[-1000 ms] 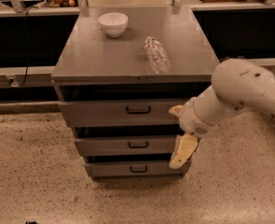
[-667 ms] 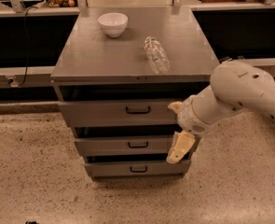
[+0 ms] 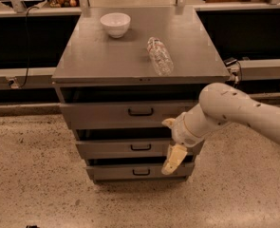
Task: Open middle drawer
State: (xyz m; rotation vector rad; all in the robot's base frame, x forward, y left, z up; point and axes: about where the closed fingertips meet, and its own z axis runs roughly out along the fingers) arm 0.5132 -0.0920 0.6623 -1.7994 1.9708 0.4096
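Note:
The grey metal cabinet (image 3: 106, 61) has three stacked drawers. The middle drawer (image 3: 111, 148) has a medium-height front panel with a small black pull handle (image 3: 140, 147) at its centre, and it looks pushed in. My gripper (image 3: 173, 158), cream-coloured at the end of the white arm (image 3: 234, 108), hangs in front of the right end of the middle and bottom drawer fronts. It is to the right of the handle and slightly below it, not touching it.
The top drawer (image 3: 101, 115) has the tallest front and the bottom drawer (image 3: 116, 172) the narrowest. A white bowl (image 3: 115, 23) and a lying clear plastic bottle (image 3: 159, 56) sit on the cabinet top. Dark counters run behind. Speckled floor (image 3: 35, 184) lies in front.
My gripper has moved a little to the left and down, closer to the middle drawer's handle. The drawers, bowl and bottle have not moved.

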